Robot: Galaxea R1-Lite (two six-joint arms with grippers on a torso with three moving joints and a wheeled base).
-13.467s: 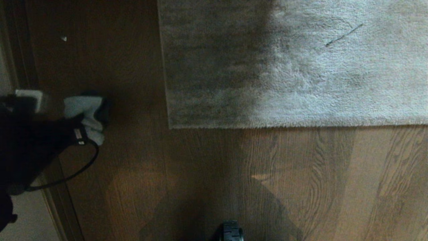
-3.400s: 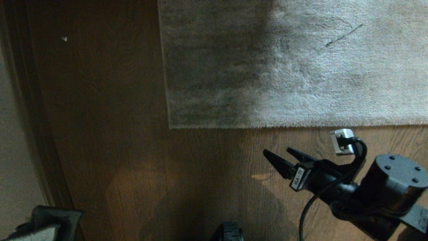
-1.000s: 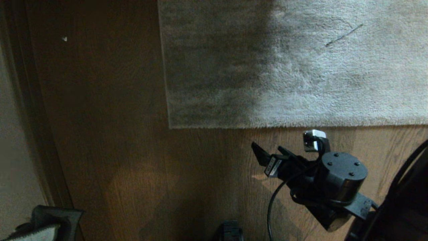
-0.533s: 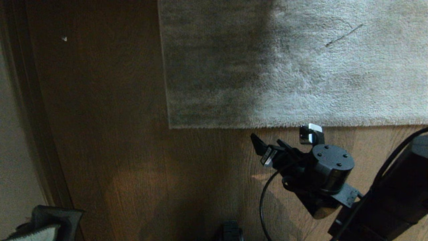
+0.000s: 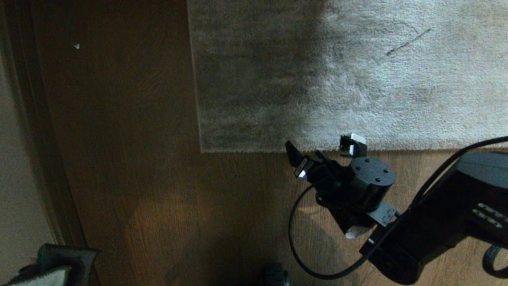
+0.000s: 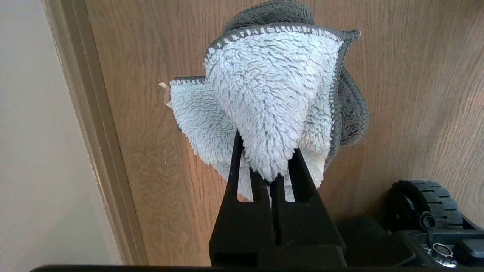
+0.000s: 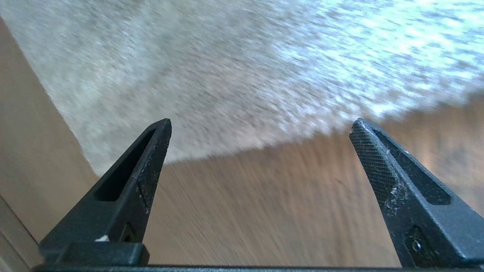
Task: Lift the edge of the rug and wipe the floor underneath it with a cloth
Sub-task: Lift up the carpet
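The light grey shaggy rug [image 5: 357,79] lies flat on the brown wood floor [image 5: 139,167]. Its near rug edge [image 5: 246,150] runs straight across, with a corner at the left. My right gripper [image 5: 303,153] hangs open and empty over the floor just in front of that edge, fingers pointing at it. In the right wrist view the right gripper [image 7: 261,122] frames bare floor [image 7: 264,196], with the rug edge [image 7: 242,149] just beyond the tips. My left gripper [image 6: 264,151] is held up high at the left, shut on the fluffy pale cloth [image 6: 272,98]; a corner of the cloth [image 5: 39,276] shows in the head view.
A wall and dark baseboard [image 5: 35,159] run along the left. A small white speck [image 5: 76,46] lies on the floor at far left. A thin dark line [image 5: 408,41] marks the rug. The base's wheel [image 6: 427,204] sits near the left gripper.
My right arm has reached forward and to the left, bringing the open gripper up to the rug's near edge. The left gripper and cloth have moved up and back.
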